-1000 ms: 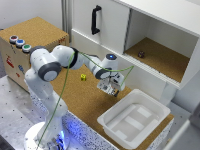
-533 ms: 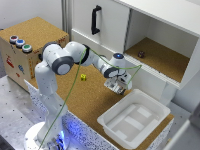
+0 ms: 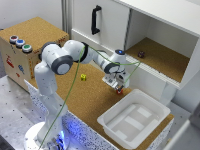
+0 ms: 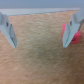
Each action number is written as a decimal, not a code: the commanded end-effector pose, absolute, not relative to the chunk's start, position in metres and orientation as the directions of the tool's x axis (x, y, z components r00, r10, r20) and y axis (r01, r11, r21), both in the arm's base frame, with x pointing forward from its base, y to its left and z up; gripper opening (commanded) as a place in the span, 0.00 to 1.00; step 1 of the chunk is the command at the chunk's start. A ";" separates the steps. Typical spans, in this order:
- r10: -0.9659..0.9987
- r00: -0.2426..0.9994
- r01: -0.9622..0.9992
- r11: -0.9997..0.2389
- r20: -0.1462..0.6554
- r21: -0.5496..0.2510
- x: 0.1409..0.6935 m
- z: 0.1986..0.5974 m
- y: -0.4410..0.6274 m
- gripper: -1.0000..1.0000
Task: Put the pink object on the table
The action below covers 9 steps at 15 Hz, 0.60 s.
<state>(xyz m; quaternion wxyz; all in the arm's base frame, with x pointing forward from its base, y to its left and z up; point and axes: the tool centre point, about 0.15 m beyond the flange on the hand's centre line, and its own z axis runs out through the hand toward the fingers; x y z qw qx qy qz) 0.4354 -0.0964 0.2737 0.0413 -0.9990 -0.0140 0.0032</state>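
Plainly spread: gripper [image 4: 42, 31] with its two fingers [image 4: 8, 31] wide apart in the wrist view, nothing pinched between them, only blurred brown cork of the table [image 3: 95, 100] filling the gap. Lying just outside one finger, touching or nearly touching its outer face, the pink object [image 4: 68, 34], resting on the cork and not inside the jaws; whether pad and block actually touch cannot be told from the blur. Seen from the exterior view, the same gripper [image 3: 116, 86] pointing down over the table, with the pink object [image 3: 119, 91] showing as a small reddish spot right at the fingertips, just beside the near rim of the white tub [image 3: 165, 107] and outside it. Farther toward the exterior view's left, on open cork and well apart from the gripper, a small yellow cube [image 3: 83, 77]. Behind the arm, a white cabinet [image 3: 165, 30] with a cork floor and a small dark object [image 3: 141, 54] sitting in it. At the exterior view's left, a cork-topped box [image 3: 35, 30] carrying coloured buttons [image 3: 20, 43].
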 end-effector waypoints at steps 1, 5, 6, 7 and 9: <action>0.170 0.980 0.178 -0.981 0.107 -0.077 0.362 0.297 0.004 1.00; 0.305 0.949 0.313 -0.943 0.082 -0.116 0.352 0.279 0.064 1.00; 0.336 0.940 0.342 -0.933 0.066 -0.116 0.350 0.273 0.077 1.00; 0.366 0.929 0.371 -0.920 0.057 -0.125 0.349 0.269 0.089 1.00; 0.430 0.902 0.431 -0.892 0.036 -0.136 0.349 0.258 0.118 1.00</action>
